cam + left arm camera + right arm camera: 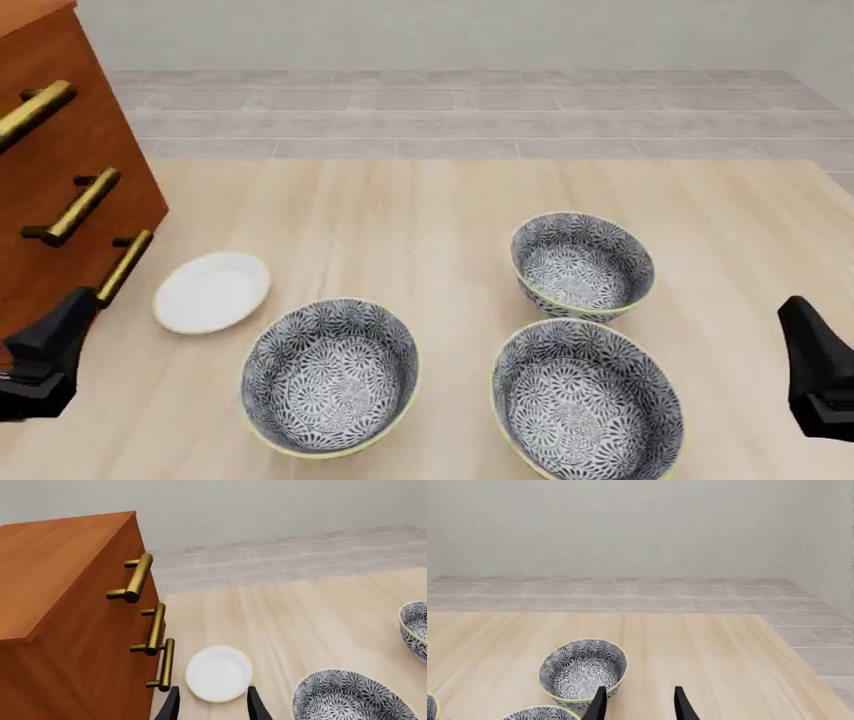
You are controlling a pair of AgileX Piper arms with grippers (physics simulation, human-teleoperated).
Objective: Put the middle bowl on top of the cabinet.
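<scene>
Three alike floral bowls with yellow-green rims stand on the wooden table. One is at the left (330, 375), one at the near right (587, 400) and one behind it (583, 265). The near-right bowl lies between the other two along their arc, so I take it as the middle bowl (544, 713). The reddish-brown cabinet (60, 190) with brass handles fills the far left. My left gripper (213, 690) hangs open near the cabinet's foot, empty. My right gripper (640, 690) is open at the table's right, apart from the bowls.
A small plain white saucer (211, 291) lies between the cabinet and the left bowl, just ahead of the left gripper's fingers (172, 705). The cabinet's brass handles (137, 577) stick out toward the table. Grey tiled floor (467, 110) begins past the table's far edge.
</scene>
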